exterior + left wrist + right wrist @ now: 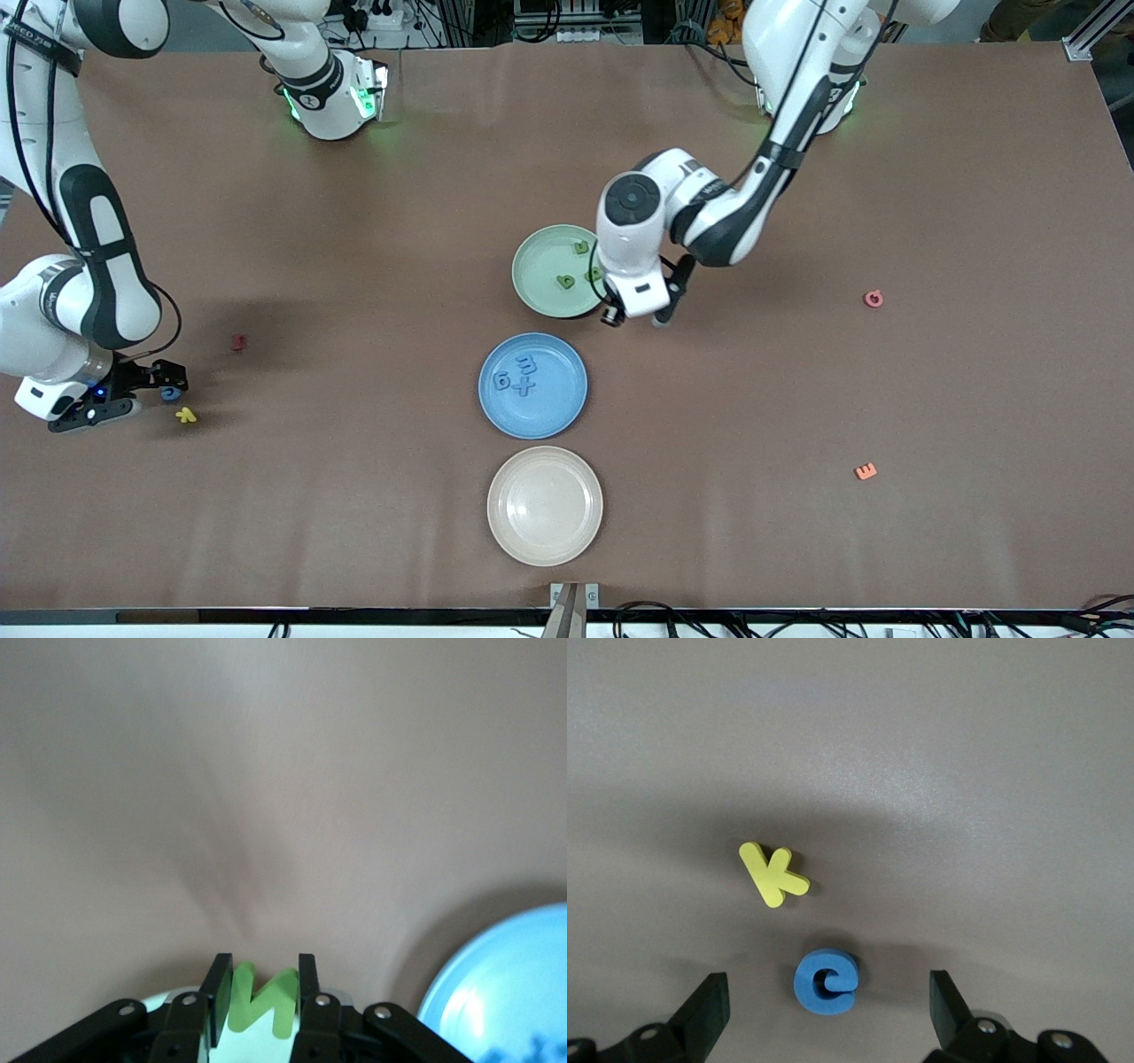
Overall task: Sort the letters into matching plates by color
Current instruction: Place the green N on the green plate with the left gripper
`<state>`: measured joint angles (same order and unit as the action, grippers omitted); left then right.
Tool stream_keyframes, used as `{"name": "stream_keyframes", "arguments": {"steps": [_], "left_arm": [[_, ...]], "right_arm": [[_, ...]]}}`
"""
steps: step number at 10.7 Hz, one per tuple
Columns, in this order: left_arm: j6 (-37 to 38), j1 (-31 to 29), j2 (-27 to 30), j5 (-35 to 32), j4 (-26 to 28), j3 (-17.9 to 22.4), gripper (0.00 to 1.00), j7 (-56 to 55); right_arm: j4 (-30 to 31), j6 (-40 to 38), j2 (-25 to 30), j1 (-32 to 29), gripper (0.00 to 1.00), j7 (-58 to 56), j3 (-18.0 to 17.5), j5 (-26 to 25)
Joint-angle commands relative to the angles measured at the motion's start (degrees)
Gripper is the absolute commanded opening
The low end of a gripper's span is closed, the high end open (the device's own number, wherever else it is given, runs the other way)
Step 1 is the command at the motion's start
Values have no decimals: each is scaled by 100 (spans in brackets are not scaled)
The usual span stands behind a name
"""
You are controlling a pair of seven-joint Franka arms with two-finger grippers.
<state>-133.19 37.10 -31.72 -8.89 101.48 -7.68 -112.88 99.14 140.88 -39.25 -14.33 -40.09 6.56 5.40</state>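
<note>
We saw the left tool [257, 992] clamped on a green letter [262, 1003] at the green plate's [540, 266] rim; it should centre over the plate before releasing. Right tool [824, 1010], jaws wide, straddled a blue letter [826, 981] on the counter [354, 496]; it should lower squarely.

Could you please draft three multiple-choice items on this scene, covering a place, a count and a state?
1. The left claw hangs by the rim of which plate?
A. green plate
B. cream plate
C. neither

2. How many letters lie in the blue plate?
A. one
B. three
C. five

3. The right claw is
A. shut on the yellow K
B. open over the blue letter
C. shut and empty

A: it hangs beside the green rim, shut on a green letter.
B: three blue shapes show.
B: its fingers straddle the letter, apart.
</note>
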Motion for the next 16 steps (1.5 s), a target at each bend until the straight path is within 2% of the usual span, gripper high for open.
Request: {"name": "stream_keyframes", "arguments": {"steps": [1,3,8,11,12,14,15,16], "left_arm": [[56,464,-27,27,21,57,0,-435],[65,719,-132,27,-49,57,0,-743],[56,913,-449,18,-199,57,0,-753],[56,975,-571,10,-278,65,0,-753],[56,966,-589,18,-322,65,0,-753],[56,949,-677,-34,-331,118,0,-718],[48,931,-729,-60,-331,118,71,-683],[48,974,-756,-139,-340,144,100,-639]], "right_arm": [[167,202,24,-88,100,-69,-84,-12],[333,552,-47,-88,100,-61,-84,-12],[360,572,-47,-88,100,-61,-93,-12],[369,546,-39,-97,67,-61,-93,-12],[369,511,-30,-114,60,-69,-93,-12],[465,510,14,-123,54,-69,-93,-12],[483,510,14,-149,51,-69,-102,-12],[492,510,23,-149,46,-69,-111,-12]]}}
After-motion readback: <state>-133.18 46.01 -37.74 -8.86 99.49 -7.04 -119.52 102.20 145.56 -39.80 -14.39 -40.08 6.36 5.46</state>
